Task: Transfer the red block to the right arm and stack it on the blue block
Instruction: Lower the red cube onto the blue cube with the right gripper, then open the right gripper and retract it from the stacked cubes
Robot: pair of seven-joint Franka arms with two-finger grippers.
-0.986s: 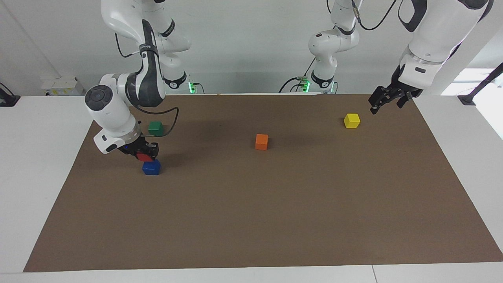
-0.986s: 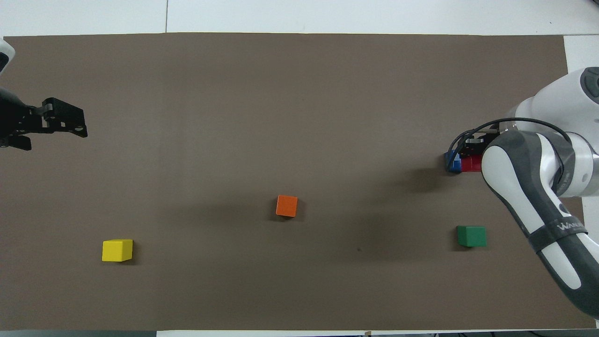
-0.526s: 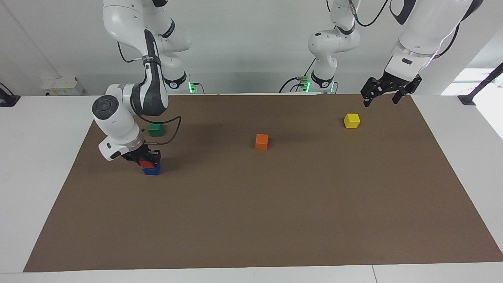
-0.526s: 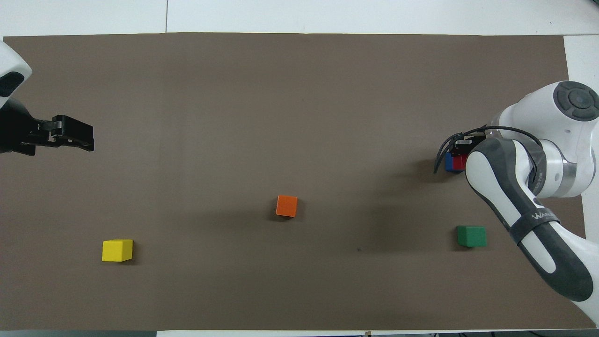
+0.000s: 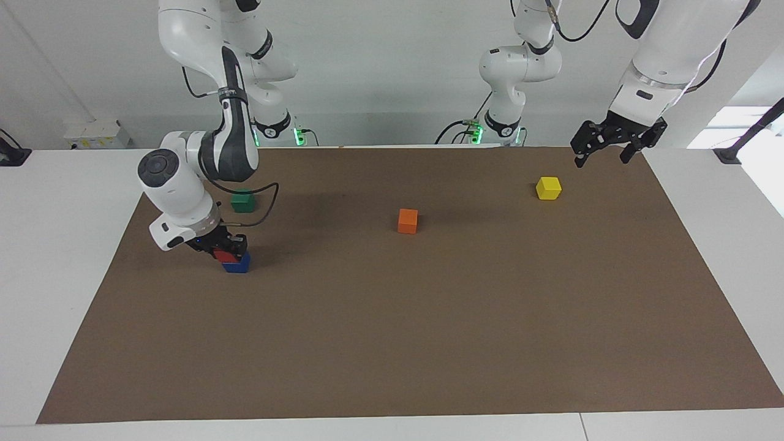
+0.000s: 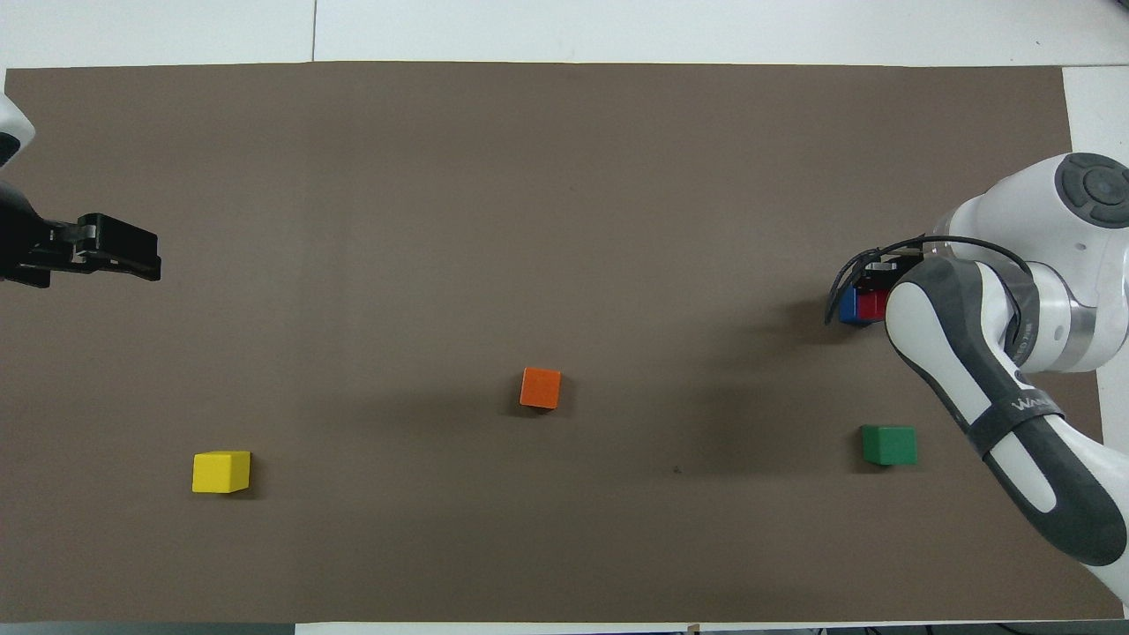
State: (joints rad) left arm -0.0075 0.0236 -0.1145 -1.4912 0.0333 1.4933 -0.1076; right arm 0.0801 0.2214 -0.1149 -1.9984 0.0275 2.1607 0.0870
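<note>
The red block (image 5: 223, 255) is held in my right gripper (image 5: 229, 250), which is shut on it. The block sits low on the blue block (image 5: 239, 264), shifted a little toward the right arm's end of the table, and seems to touch its top. In the overhead view the red block (image 6: 872, 305) shows beside a strip of the blue block (image 6: 848, 307), and the right gripper (image 6: 882, 278) is mostly hidden by the arm. My left gripper (image 5: 603, 154) is open and empty, raised near the yellow cube at the left arm's end; it also shows in the overhead view (image 6: 119, 256).
A brown mat (image 5: 392, 343) covers the table. A green cube (image 5: 242, 201) lies nearer to the robots than the blue block. An orange cube (image 5: 407, 220) lies mid-table. A yellow cube (image 5: 548, 187) lies toward the left arm's end.
My right gripper has lowered the red block from just above the blue block down onto it. My left gripper has lifted and drifted slightly near the yellow cube.
</note>
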